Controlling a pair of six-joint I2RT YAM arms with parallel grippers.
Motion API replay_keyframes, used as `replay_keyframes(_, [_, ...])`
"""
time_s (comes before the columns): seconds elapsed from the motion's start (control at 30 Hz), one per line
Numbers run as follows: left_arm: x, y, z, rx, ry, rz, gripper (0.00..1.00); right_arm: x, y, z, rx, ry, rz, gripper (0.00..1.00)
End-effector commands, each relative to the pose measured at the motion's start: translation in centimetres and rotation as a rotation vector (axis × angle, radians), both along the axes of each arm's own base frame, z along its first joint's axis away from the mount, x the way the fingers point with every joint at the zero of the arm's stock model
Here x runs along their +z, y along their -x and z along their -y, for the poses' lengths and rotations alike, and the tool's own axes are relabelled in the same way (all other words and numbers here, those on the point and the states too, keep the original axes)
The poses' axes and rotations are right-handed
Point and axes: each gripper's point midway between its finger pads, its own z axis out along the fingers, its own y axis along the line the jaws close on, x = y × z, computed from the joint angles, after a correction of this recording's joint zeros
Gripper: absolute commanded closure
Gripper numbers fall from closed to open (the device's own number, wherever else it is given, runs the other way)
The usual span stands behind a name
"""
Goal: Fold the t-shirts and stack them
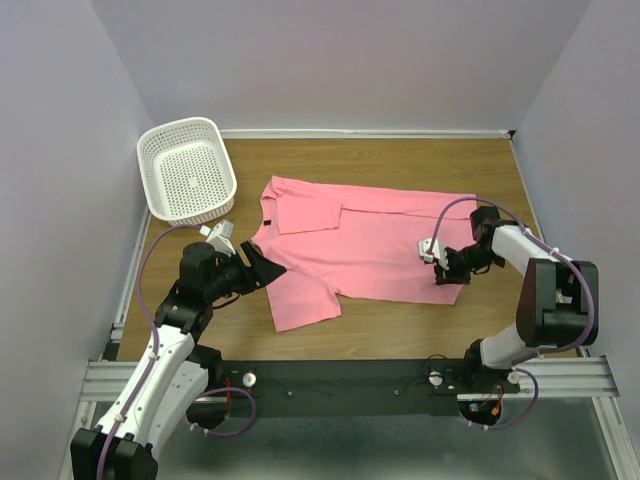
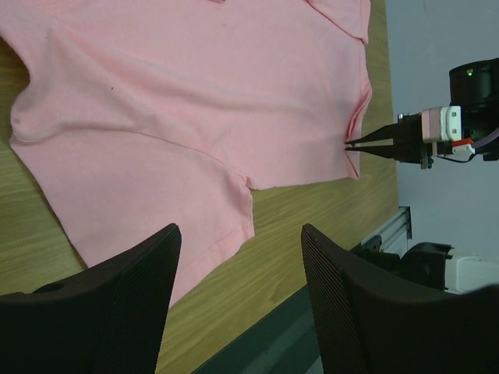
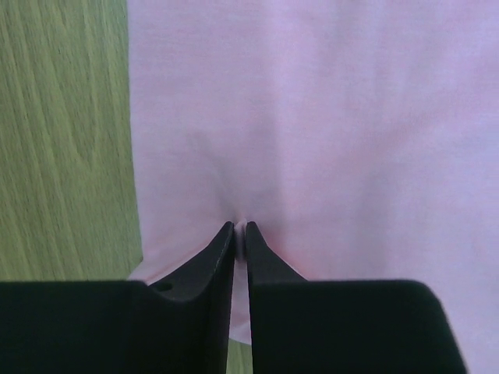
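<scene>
The pink t-shirt (image 1: 350, 240) lies spread on the wooden table, its collar toward the left and one sleeve hanging toward the near edge. My right gripper (image 1: 446, 274) is down at the shirt's right hem, shut on a small pinch of the pink cloth (image 3: 312, 117). The right wrist view shows its tips (image 3: 240, 227) closed with cloth between them. In the left wrist view the right gripper (image 2: 349, 143) nips that hem edge. My left gripper (image 1: 271, 269) hovers open beside the near sleeve (image 2: 156, 210), its fingers (image 2: 117, 304) apart with nothing between them.
A white perforated basket (image 1: 187, 170) stands at the back left, tilted against the wall. Bare wooden table (image 1: 400, 315) lies between the shirt and the black rail (image 1: 350, 380) at the near edge. Walls close in the table on three sides.
</scene>
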Motion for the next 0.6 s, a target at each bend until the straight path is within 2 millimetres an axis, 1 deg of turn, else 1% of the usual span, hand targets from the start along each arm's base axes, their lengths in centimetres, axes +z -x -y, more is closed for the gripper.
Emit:
replay_keyframes(0.0, [-0.79, 0.96, 0.45, -0.037, 0.013, -0.033, 0.29, 0.2, -0.66, -0.55, -0.021, -0.046, 0.021, 0.83])
replay_keyframes(0.13, [-0.74, 0.79, 0.48, -0.039, 0.009, -0.029, 0.29, 0.49, -0.91, -0.41, -0.037, -0.047, 0.026, 0.82])
replay_keyframes(0.27, [-0.92, 0.81, 0.54, -0.048, 0.006, -0.028, 0.29, 0.56, -0.81, -0.37, -0.037, -0.048, 0.031, 0.72])
replay_keyframes(0.4, [-0.82, 0.73, 0.53, -0.047, 0.006, -0.022, 0.29, 0.56, -0.75, -0.45, -0.04, -0.053, 0.028, 0.72])
replay_keyframes(0.5, [-0.88, 0.77, 0.54, -0.049, 0.005, -0.023, 0.29, 0.47, -0.72, -0.48, -0.039, -0.055, 0.025, 0.75])
replay_keyframes(0.57, [-0.85, 0.78, 0.54, -0.049, 0.005, -0.021, 0.29, 0.37, -0.68, -0.48, -0.039, -0.055, 0.02, 0.84])
